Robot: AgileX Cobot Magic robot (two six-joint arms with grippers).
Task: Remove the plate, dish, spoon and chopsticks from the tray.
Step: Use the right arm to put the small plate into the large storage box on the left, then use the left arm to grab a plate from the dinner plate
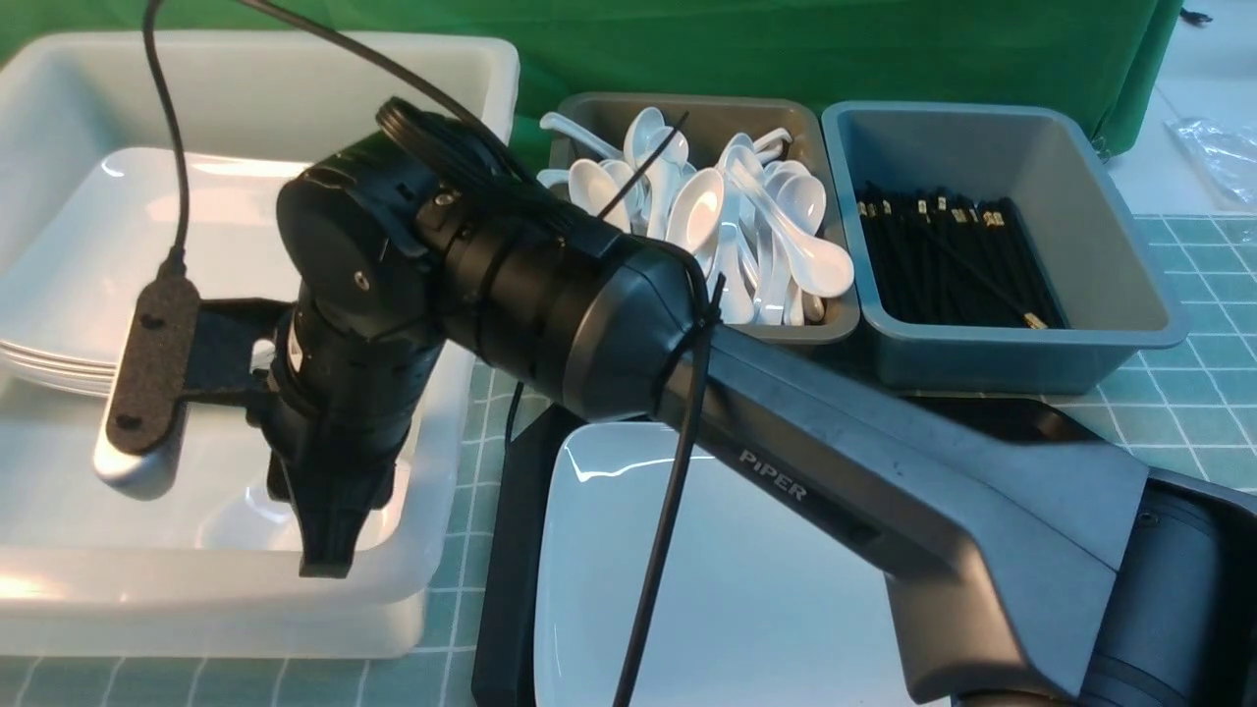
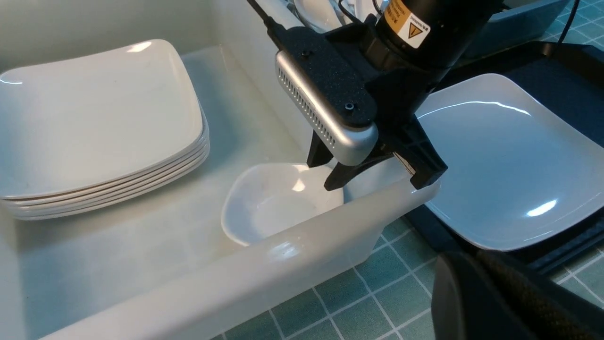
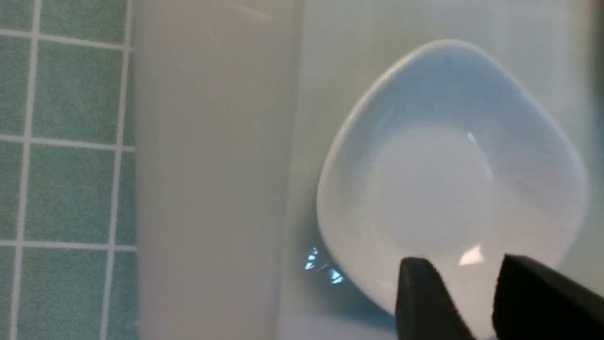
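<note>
The small white dish (image 3: 448,165) lies on the floor of the translucent white bin (image 2: 302,245), near its front corner. My right gripper (image 3: 465,262) hangs just over the dish's near rim, open, with nothing between its fingers (image 3: 420,297). In the front view this gripper (image 1: 327,550) points down into the bin. The large white plate (image 1: 707,589) sits on the black tray (image 1: 506,550). The left gripper (image 2: 495,293) is a dark shut mass above the green mat, beside the tray. No spoon or chopsticks show on the visible part of the tray.
A stack of white plates (image 2: 99,123) fills the far half of the white bin. Behind the tray, one grey bin (image 1: 589,118) holds several white spoons and another (image 1: 1100,236) holds black chopsticks. My right arm (image 1: 786,442) crosses over the plate.
</note>
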